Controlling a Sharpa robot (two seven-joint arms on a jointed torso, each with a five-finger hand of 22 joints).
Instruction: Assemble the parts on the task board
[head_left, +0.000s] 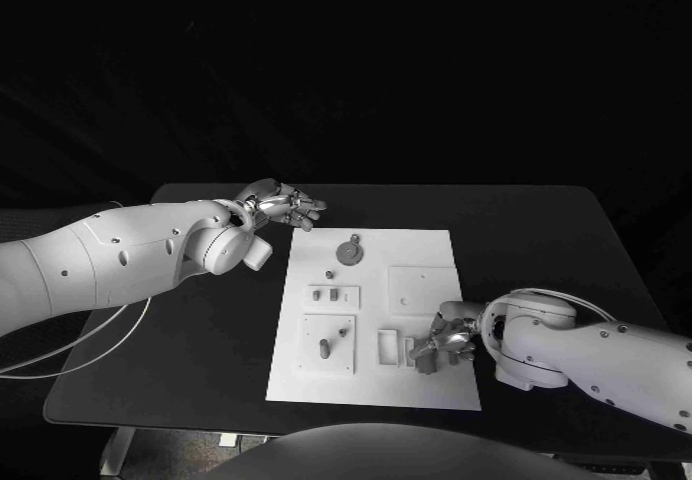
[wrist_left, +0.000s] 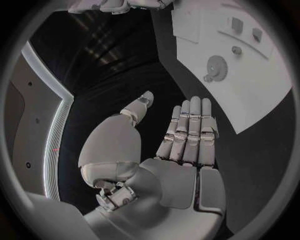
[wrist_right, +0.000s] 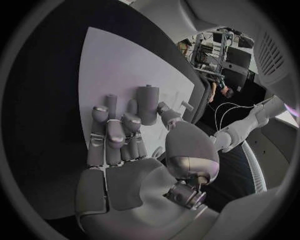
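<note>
Black table (head_left: 548, 230) carries the task board (head_left: 418, 250); left hand (head_left: 283, 207) hovers spread and empty, right hand (head_left: 444, 343) curls over the near-right parts (head_left: 413, 352), grip unclear.

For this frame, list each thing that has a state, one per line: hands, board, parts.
Left hand: open, fingers apart, holding nothing, over the black table beside the board's far corner.
Right hand: over the board's near right part, fingers curled; whether it holds a part, cannot tell.
Task board: flat on the table.
Round part: lying flat on the board's far end.
Small part: in the near left square plate.
</note>
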